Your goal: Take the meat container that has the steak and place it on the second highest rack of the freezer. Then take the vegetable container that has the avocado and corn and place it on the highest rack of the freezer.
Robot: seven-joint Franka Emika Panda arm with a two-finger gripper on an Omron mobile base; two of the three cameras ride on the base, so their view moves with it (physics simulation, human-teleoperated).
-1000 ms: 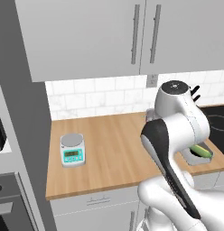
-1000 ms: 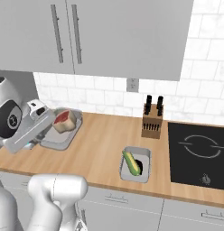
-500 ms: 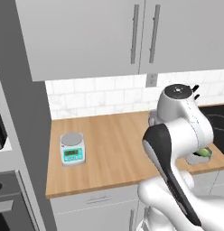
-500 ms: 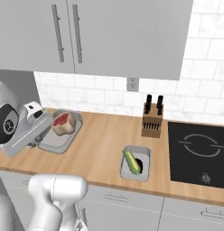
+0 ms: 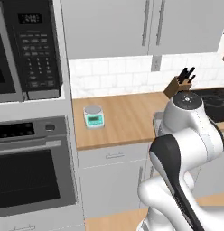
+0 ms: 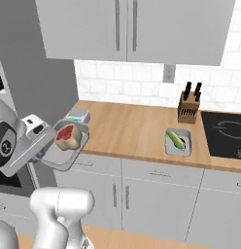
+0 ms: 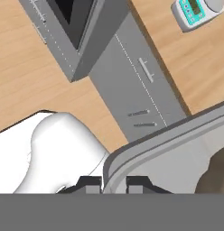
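Observation:
My gripper [image 6: 46, 146] is shut on the rim of the meat container [image 6: 59, 154], a shallow grey tray held in the air left of the counter's end. The red steak [image 6: 66, 136] lies in it. In the hand view, the dark fingertips [image 7: 89, 183] pinch the tray's rim [image 7: 132, 151], and a brownish edge of the steak [image 7: 216, 175] shows at the right. The vegetable container [image 6: 183, 151], with a green and a yellow piece inside, rests on the counter near its front edge. The freezer is out of view.
A small scale [image 5: 94, 116] stands on the wooden counter [image 6: 132, 131], with a knife block [image 6: 188, 108] and a black cooktop [image 6: 224, 136] further right. A microwave [image 5: 28, 49] sits above a built-in oven [image 5: 28, 180] at the left. Grey cabinets run below.
The whole picture has shifted, so the base has moved back and to the left. The meat container, still gripped, now hangs off the counter's left end rather than over it.

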